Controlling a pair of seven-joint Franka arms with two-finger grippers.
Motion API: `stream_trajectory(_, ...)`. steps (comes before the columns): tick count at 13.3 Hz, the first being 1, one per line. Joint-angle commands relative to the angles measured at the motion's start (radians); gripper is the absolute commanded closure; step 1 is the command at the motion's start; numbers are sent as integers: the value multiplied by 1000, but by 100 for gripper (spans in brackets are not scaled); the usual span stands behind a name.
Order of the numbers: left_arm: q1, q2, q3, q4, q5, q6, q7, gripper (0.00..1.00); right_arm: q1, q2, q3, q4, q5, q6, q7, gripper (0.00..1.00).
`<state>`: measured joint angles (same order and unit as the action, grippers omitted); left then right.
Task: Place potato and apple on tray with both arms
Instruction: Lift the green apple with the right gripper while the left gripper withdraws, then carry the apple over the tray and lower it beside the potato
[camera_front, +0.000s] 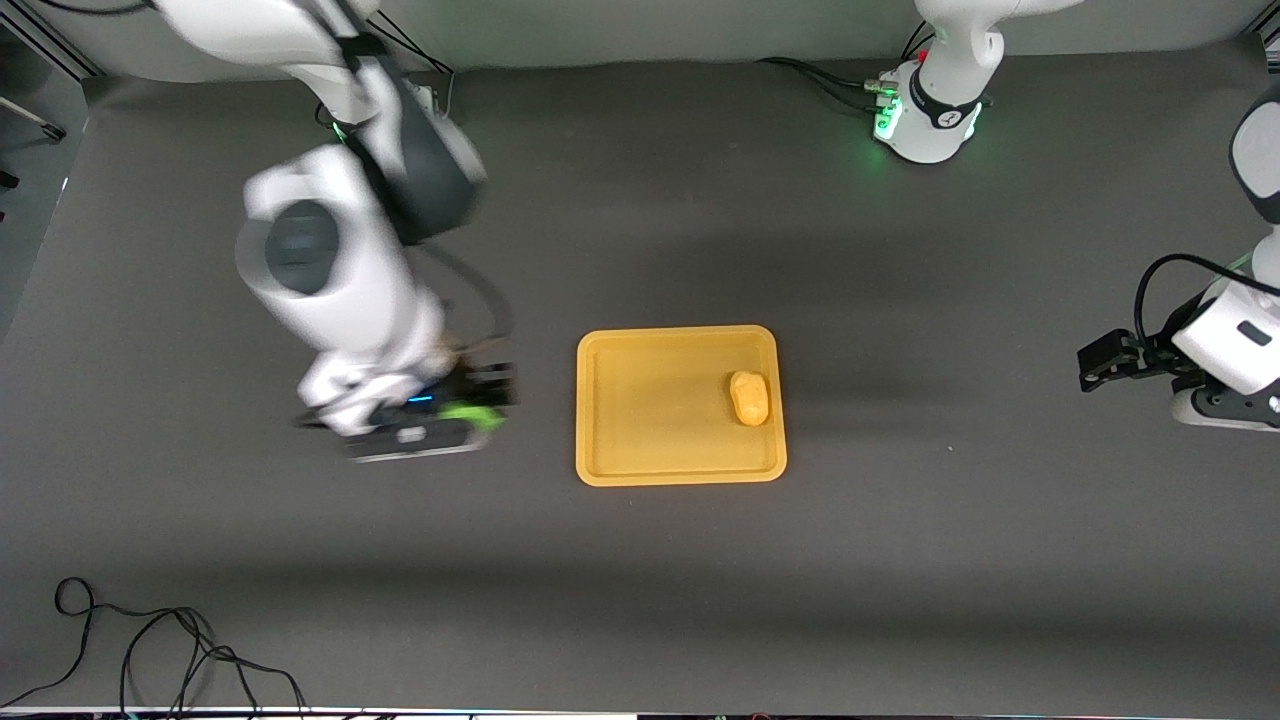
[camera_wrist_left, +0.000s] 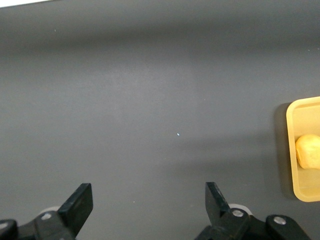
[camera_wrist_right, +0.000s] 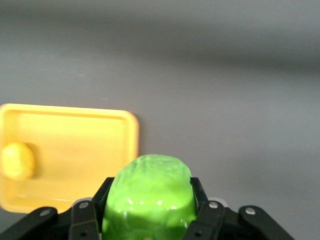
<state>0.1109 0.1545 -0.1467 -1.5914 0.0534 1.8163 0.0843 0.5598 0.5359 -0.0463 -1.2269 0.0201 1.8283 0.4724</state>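
**Potato down, apple on its way**

The potato (camera_front: 749, 398) is lying on the tray (camera_front: 650, 470), toward the left arm's end. The bright green, bumpy apple (camera_wrist_right: 150, 196) is riding clamped in the right gripper (camera_front: 478, 410) over bare table beside the tray. The left gripper (camera_wrist_left: 147, 205) is waiting with fingers spread and empty.

Table covering (camera_front: 640, 590) is looking like matt dark grey cloth, smooth. Tray (camera_front: 680, 462), resting on it, is showing smooth yellow-orange plastic with a faint sheen. Potato (camera_front: 749, 398) in the tray is appearing matt, slightly bumpy. Apple (camera_wrist_right: 150, 197) is showing glossy, wrinkled green skin with highlights. Right gripper (camera_wrist_right: 150, 220) clamping it is looking matt black plastic with metal screw heads.
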Motion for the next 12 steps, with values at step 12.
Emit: stream_trajectory(12, -7, 3, -2, 30, 0, -48, 46, 0, 255, 496, -13, 251, -12, 238, 319, 56)
